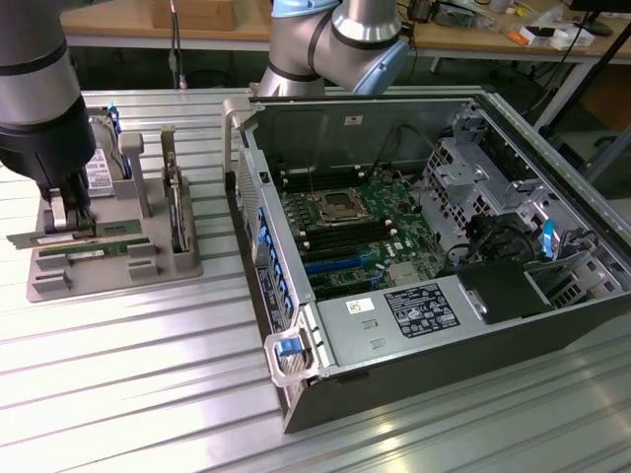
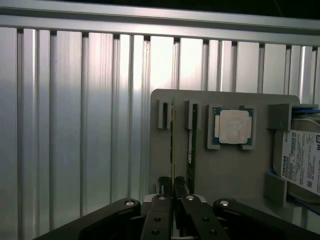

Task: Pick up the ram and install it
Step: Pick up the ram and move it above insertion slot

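Down at the grey fixture (image 2: 235,180) we go, and the gripper (image 2: 172,184) is right on the ram (image 2: 172,135). From the wrist view the jaws are pressed together on the middle of the thin stick, a dark fingertip (image 2: 163,184) hard against each face and only the board's narrow edge running out between them. The ram is held on edge above its slot, the one closest to the fixture's outer edge, on the side away from the hard drive (image 2: 300,167).

Just beside it, one slot further in, a second memory stick (image 2: 191,150) stands on edge as well, green board with a pale sticker, nothing touching it. Next along sits the square silver processor chip (image 2: 233,126) in its blue-edged pocket. Beyond that is the hard drive with its white Toshiba label, at the fixture's far edge.

In the exterior view, the arm (image 1: 39,108) hangs straight down over the fixture, which rests on the slotted aluminium table (image 1: 118,394) towards the exterior view's left edge. Well apart from it, across the table to the exterior view's right, the computer case (image 1: 463,340) lies open on its side. Its green motherboard (image 1: 345,232) is exposed, with the memory slots running alongside the processor socket.
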`<state>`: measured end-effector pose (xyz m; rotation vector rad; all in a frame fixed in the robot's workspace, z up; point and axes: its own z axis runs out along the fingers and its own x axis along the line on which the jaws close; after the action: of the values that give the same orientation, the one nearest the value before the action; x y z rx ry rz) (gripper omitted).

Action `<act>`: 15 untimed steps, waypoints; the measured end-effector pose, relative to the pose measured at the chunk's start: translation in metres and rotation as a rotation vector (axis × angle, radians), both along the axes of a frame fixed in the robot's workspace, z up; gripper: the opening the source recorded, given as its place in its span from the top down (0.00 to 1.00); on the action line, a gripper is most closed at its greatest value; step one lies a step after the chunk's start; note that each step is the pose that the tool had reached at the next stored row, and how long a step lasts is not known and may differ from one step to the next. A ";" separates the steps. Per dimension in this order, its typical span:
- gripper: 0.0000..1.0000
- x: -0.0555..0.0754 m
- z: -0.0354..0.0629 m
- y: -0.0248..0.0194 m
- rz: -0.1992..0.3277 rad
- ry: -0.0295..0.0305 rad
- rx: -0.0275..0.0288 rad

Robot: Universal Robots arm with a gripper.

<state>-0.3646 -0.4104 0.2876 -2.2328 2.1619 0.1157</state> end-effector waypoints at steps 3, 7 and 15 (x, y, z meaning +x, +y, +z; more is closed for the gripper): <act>0.87 0.000 0.0046 0.0003 0.000 0.0000 -0.0009; 0.87 0.000 0.0233 0.0015 0.000 0.0000 -0.0064; 0.87 0.000 0.0722 0.0046 0.000 0.0001 -0.0281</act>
<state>-0.3647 -0.4058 0.3598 -2.2475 2.1772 0.0859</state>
